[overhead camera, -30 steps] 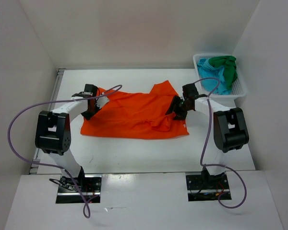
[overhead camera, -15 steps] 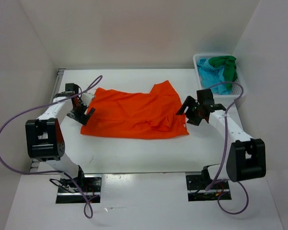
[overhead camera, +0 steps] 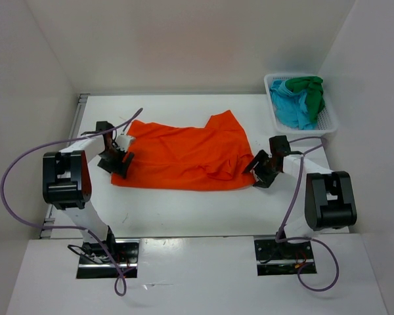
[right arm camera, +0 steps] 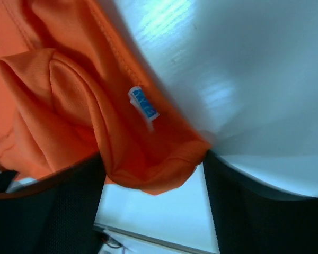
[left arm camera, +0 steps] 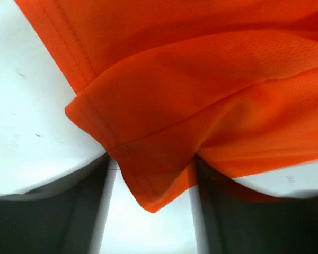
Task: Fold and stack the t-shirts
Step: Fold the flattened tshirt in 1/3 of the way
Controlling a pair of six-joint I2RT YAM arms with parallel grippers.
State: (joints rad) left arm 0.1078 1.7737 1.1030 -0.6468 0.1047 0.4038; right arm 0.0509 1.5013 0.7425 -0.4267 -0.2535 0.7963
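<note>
The orange t-shirt (overhead camera: 184, 154) lies spread on the white table, rumpled at its right side. My left gripper (overhead camera: 120, 163) sits low at the shirt's near left corner. In the left wrist view the gripper (left arm camera: 151, 211) is open, and a hemmed corner of the orange t-shirt (left arm camera: 201, 95) lies between its dark fingers (left arm camera: 53, 217). My right gripper (overhead camera: 258, 172) is at the near right corner. It is also open (right arm camera: 153, 206), with a folded lump of the orange t-shirt (right arm camera: 69, 106) and its blue-and-white label (right arm camera: 143, 108) between the fingers. The green t-shirt (overhead camera: 312, 88) and the turquoise t-shirt (overhead camera: 290, 108) lie bunched in the basket.
A white mesh basket (overhead camera: 328, 125) stands at the back right corner of the table. White walls close in the table at the left, back and right. Purple cables loop from both arms. Bare table (overhead camera: 184, 210) runs between the shirt and the arm bases.
Both grippers have opened and come off the shirt's upper side edges. They swung outward, then down toward me to the shirt's near corners. The shirt lies flatter at the left.
</note>
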